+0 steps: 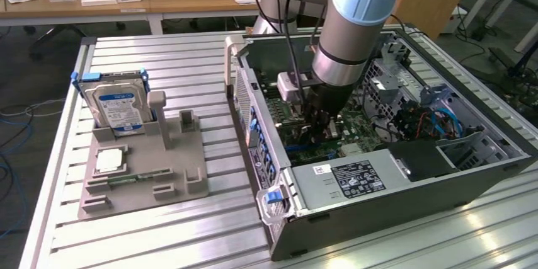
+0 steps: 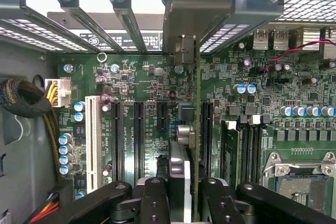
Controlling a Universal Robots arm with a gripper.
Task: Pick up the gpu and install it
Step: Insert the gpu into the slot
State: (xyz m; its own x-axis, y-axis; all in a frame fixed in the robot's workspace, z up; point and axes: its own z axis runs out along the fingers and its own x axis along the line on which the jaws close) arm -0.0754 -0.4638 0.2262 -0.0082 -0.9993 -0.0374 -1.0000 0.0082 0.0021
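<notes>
Currently the gripper (image 2: 180, 195) is clenching the gpu (image 2: 185, 129), holding the card edge-on above the green motherboard (image 2: 142, 82) inside the open computer case (image 1: 404, 200). Beside the case, a hard drive (image 1: 116, 108) is standing on the grey fixture (image 1: 143, 174), well apart from the arm.

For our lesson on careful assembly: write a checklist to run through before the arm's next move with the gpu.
1. gpu gripped between the jaws: ok.
2. gpu inside the open computer case, over the motherboard: ok.
3. gpu edge parallel to the expansion slots: ok.
4. gpu seated in a slot: cannot tell.
5. Black cable bundle lies off to the side of the gpu: ok.
</notes>
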